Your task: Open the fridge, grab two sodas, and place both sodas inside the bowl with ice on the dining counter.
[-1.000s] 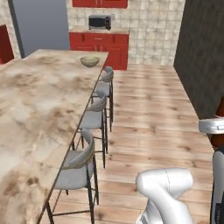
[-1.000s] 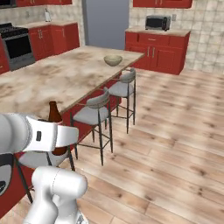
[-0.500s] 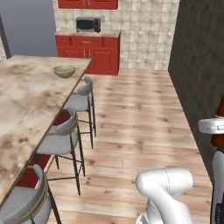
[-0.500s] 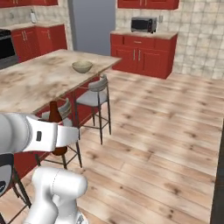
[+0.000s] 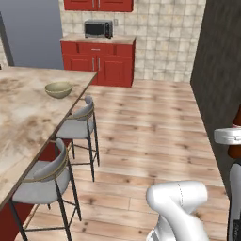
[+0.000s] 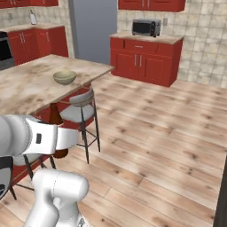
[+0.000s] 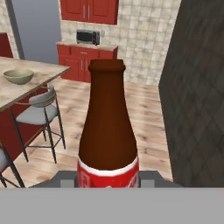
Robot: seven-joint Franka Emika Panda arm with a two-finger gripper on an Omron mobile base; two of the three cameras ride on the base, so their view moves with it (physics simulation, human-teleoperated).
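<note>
My gripper [image 7: 108, 178] is shut on a soda [image 7: 108, 127], a brown bottle with a red and white label, held upright. The same soda [image 6: 56, 119] shows beside the white forearm, and at the right edge of the left base view as soda [image 5: 235, 151]. The olive-tan bowl [image 5: 58, 89] [image 6: 64, 77] [image 7: 18, 76] sits near the far end of the dining counter [image 5: 21, 124] [image 6: 26, 88] [image 7: 30, 89], well ahead and to the left of the gripper. What the bowl holds is too small to tell. A plain grey panel [image 5: 33, 33] [image 6: 93, 29] [image 7: 35, 28] stands behind the counter.
Grey stools [image 5: 77, 127] [image 5: 42, 176] [image 6: 80, 111] line the counter's near side. Red cabinets [image 5: 110, 63] with a microwave [image 5: 98, 29] stand at the back wall. A dark wall [image 5: 219, 80] [image 7: 194, 96] runs along the right. Wooden floor [image 5: 146, 127] lies open between.
The whole picture has shifted: the base has moved, so the counter, bowl and cabinets now look larger and sit further left. The gripper keeps its hold on the soda.
</note>
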